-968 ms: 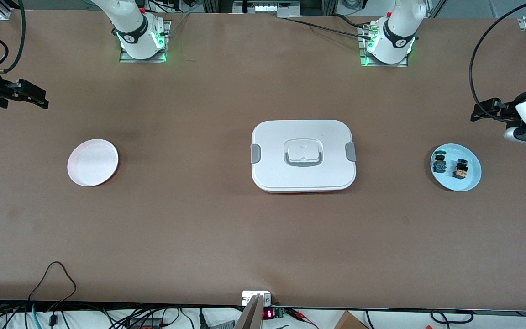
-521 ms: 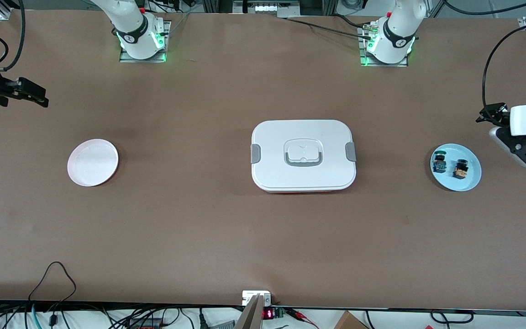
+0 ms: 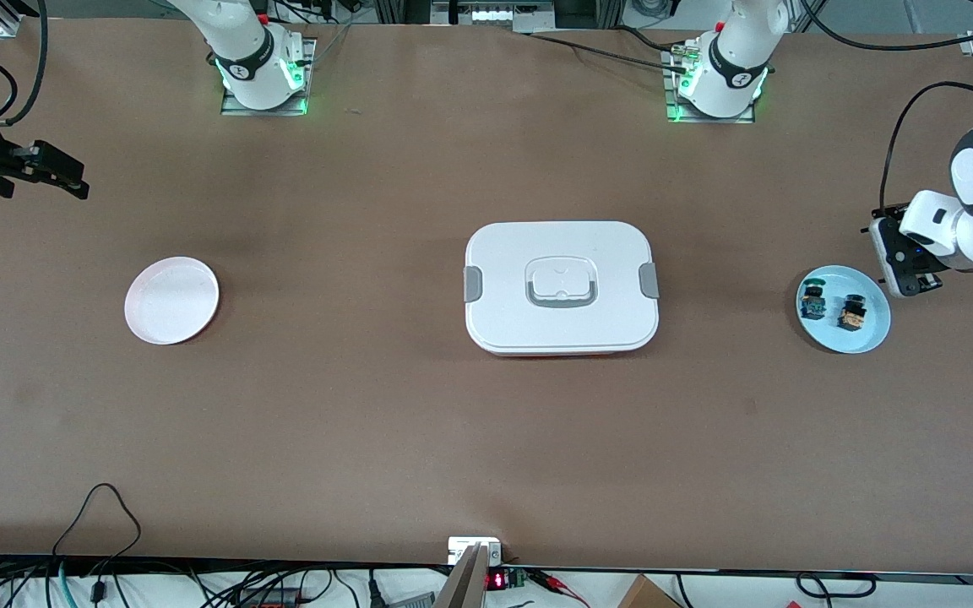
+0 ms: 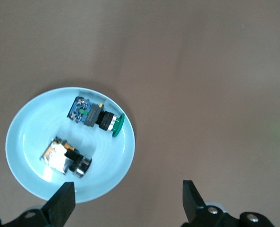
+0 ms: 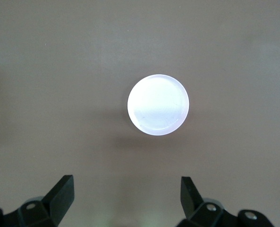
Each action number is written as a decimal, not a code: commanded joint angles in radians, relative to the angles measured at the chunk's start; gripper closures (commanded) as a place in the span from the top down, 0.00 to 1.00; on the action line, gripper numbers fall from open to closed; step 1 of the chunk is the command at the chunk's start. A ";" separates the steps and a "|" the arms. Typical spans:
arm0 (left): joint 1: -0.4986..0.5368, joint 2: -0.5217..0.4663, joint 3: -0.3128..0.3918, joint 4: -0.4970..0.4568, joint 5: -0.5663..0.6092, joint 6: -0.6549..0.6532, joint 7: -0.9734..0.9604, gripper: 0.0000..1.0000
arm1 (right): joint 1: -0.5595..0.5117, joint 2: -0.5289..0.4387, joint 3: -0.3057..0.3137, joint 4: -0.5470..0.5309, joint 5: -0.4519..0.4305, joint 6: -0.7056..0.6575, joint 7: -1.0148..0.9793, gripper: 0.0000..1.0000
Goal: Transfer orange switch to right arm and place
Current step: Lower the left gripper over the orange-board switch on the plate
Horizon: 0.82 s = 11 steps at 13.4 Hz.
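On the tabletop from the front, orange switch (image 3: 853, 313) on blue plate (image 3: 871, 336) at the left arm's end, left wrist view, left claw (image 4: 125, 201) open over it, right wrist view, right claw (image 5: 125, 196) open above white plate (image 5: 158, 105).

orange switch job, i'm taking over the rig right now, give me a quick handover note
Left gripper: open, empty, up in the air beside the blue plate.
Right gripper: open, empty, waiting at the right arm's end, with the white plate in its view.
Orange switch: on the blue plate beside the green switch.
Done: nothing yet.
Left: pick, hand over, place.
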 commanded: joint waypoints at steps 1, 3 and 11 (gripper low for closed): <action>0.035 0.048 -0.008 -0.007 0.012 0.075 0.216 1.00 | -0.004 -0.003 0.004 0.016 0.009 -0.007 0.011 1.00; 0.072 0.107 -0.012 -0.005 -0.002 0.139 0.366 1.00 | -0.004 -0.003 0.002 0.016 0.012 -0.007 0.011 1.00; 0.118 0.208 -0.022 0.012 -0.024 0.305 0.531 1.00 | -0.004 -0.003 0.002 0.016 0.015 -0.009 0.012 1.00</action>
